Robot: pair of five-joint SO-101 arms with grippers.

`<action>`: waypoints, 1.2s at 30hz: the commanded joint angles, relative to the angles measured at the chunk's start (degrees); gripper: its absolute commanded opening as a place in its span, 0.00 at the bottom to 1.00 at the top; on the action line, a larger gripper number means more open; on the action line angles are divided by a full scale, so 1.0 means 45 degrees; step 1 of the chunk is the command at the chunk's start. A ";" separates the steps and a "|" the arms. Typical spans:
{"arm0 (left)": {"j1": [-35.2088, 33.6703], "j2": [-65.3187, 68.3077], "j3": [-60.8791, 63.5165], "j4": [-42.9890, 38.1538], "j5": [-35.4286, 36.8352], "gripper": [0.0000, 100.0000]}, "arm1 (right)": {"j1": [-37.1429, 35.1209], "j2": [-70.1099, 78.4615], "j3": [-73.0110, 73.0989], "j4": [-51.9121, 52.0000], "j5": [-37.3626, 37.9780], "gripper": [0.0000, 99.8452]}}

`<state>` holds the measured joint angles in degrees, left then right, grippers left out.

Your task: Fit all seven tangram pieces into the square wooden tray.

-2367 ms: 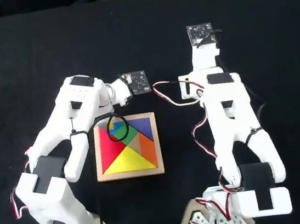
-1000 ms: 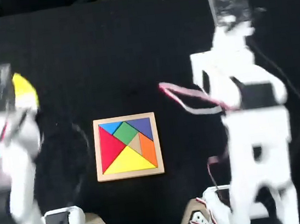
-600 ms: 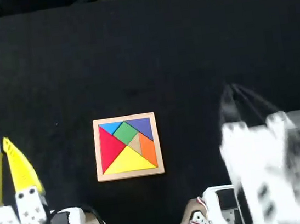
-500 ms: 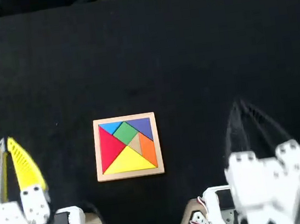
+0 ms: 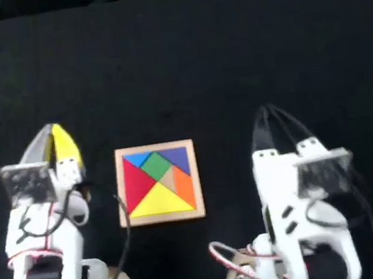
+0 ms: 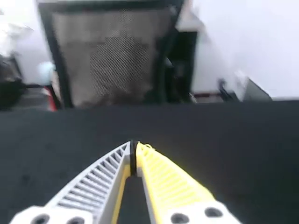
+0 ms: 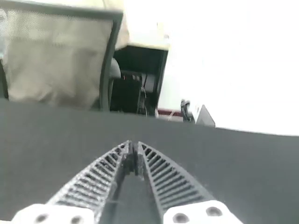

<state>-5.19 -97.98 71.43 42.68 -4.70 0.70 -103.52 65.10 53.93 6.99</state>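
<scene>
Black worktop (image 5: 197, 62) carries the square wooden tray (image 5: 162, 217) mid-front with the tangram pieces (image 5: 157, 185) inside, left end effector (image 5: 52, 130) and right end effector (image 5: 263, 111) flanking it, both pressed together holding nothing (wrist views add a mesh chair (image 6: 112, 60) behind).

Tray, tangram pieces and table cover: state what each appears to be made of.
The tray looks like pale unfinished wood: light tan rim, no shine. The tangram pieces seem painted or stained wood, flat solid colours with a matte face; plastic cannot be excluded. The table cover looks like black matte fabric, showing no reflections.
</scene>
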 commanded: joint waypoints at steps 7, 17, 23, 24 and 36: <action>0.0947 -0.0176 0.0049 0.2149 0.0059 0.03 | 0.0254 -0.0791 -0.0537 0.0938 0.0020 0.02; 0.0908 -0.1446 0.0361 0.4239 -0.0039 0.03 | 0.0254 -0.0791 -0.2764 0.3634 0.0117 0.02; -0.1201 -0.1446 0.0694 0.4142 0.0039 0.03 | 0.0254 -0.0811 -0.1260 0.2716 0.0039 0.02; -0.1573 -0.1446 0.0694 0.4122 0.0039 0.03 | 0.0254 -0.0811 -0.0733 0.2364 0.0039 0.02; -0.2081 -0.1192 0.5753 0.1817 0.0039 0.03 | 0.0195 -0.0576 0.7004 -0.1582 0.0020 0.02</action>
<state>-14.15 -104.04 94.55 53.14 -4.70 1.05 -103.60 95.60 45.76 6.99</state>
